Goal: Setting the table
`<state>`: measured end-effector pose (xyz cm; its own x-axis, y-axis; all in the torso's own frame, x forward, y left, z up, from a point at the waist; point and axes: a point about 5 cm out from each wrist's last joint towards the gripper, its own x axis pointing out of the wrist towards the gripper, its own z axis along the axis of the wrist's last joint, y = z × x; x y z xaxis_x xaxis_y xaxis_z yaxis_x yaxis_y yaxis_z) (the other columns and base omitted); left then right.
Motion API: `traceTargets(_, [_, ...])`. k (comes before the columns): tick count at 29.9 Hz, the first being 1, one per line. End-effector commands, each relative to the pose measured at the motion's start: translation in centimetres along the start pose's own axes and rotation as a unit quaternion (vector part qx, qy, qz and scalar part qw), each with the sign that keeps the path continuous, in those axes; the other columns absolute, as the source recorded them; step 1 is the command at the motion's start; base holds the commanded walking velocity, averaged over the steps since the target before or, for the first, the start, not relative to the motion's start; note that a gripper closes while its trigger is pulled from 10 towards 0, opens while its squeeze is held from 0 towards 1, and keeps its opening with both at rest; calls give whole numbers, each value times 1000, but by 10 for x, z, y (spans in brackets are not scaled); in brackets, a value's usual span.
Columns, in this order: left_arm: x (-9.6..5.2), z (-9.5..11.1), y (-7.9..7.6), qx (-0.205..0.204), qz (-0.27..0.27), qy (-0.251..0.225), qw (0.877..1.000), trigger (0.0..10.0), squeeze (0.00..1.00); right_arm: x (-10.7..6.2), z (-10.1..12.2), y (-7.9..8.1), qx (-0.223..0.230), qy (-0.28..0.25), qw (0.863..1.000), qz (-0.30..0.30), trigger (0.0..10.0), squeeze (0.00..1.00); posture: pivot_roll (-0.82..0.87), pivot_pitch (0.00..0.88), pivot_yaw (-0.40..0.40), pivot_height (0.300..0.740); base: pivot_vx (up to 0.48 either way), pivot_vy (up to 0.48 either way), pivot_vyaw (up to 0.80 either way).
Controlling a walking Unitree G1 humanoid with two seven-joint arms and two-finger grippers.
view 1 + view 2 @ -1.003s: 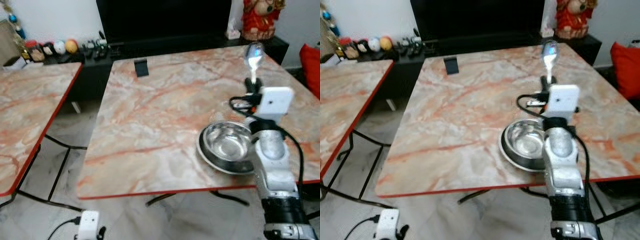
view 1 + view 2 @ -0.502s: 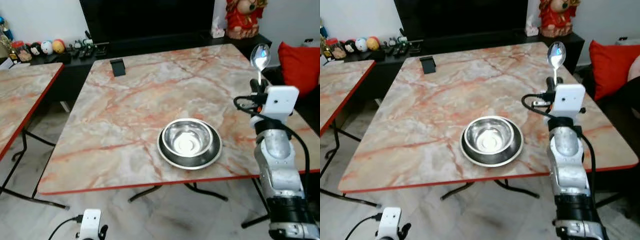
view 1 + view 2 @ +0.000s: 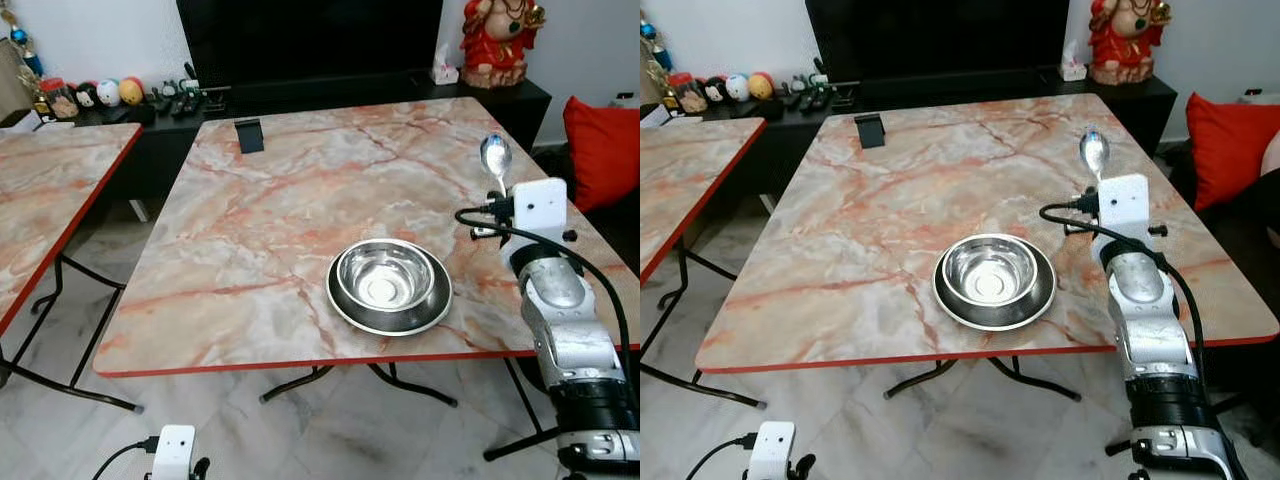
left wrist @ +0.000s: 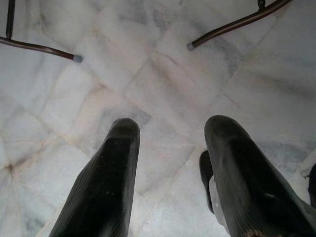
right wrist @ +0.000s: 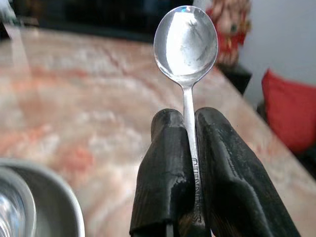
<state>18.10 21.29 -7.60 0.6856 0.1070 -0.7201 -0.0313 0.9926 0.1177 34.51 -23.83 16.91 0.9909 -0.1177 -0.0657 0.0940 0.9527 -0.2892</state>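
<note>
Lower now than before, your right gripper (image 5: 190, 163), clamped on the spoon (image 5: 186, 39), hangs just right of the bowl (image 3: 389, 285), so you're mid-placement: ease it down onto the table (image 3: 270, 230) beside that bowl.

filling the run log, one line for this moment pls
right gripper: shut on spoon, above table | bowl: beside it | left gripper: open, idle

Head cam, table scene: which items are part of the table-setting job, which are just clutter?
Job:
- spoon, clamped in the right gripper
- steel bowl sitting in a plate
- marble table

Lying about:
- small black stand
- red figurine
- red cushion
- trinkets on the black cabinet
</note>
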Motion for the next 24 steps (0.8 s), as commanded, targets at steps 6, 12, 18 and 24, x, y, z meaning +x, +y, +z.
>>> traceTargets(6, [1, -1, 2, -4, -4, 14, 1000, 10000, 0, 2, -13, -2, -1, 68, 997, 25, 10000, 0, -129, 0, 88, 714, 0, 0, 0])
traceTargets(12, [1, -1, 1, -10, -8, 15, 1000, 10000, 0, 1, -31, -8, -6, 116, 993, 32, 10000, 0, -129, 0, 90, 714, 0, 0, 0])
traceTargets(18, [1, -2, 2, -12, -10, 16, 1000, 10000, 0, -3, -47, 0, 34, 147, 987, 56, 10000, 0, -125, 0, 94, 714, 0, 0, 0])
traceTargets(24, [0, -2, 3, -12, -10, 17, 1000, 10000, 0, -3, -57, 6, 59, 154, 984, 69, 10000, 0, -126, 0, 99, 714, 0, 0, 0])
